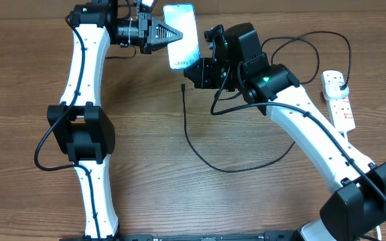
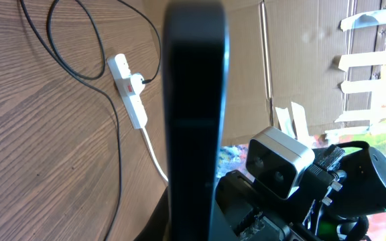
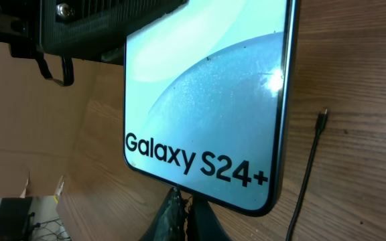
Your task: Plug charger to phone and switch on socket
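Note:
The phone (image 1: pixel 181 35) is lifted off the table at the back, its light-blue screen lit, with my left gripper (image 1: pixel 170 32) shut on its left edge. In the left wrist view the phone (image 2: pixel 194 100) shows edge-on as a dark bar. My right gripper (image 3: pixel 183 202) is shut, its tips right at the lower edge of the phone (image 3: pixel 206 100), below the "Galaxy S24+" text. The charger (image 1: pixel 183 88) lies loose on the table, its small tip (image 3: pixel 322 120) just below the phone in the overhead view. Its black plug sits in the white socket (image 1: pixel 338 100), also seen from the left wrist (image 2: pixel 129 90).
The black cable (image 1: pixel 233 167) loops across the middle of the wooden table and back up to the socket at the right edge. Cardboard (image 2: pixel 300 60) with tape strips stands behind the table. The right arm's camera (image 2: pixel 279 164) is close to the phone.

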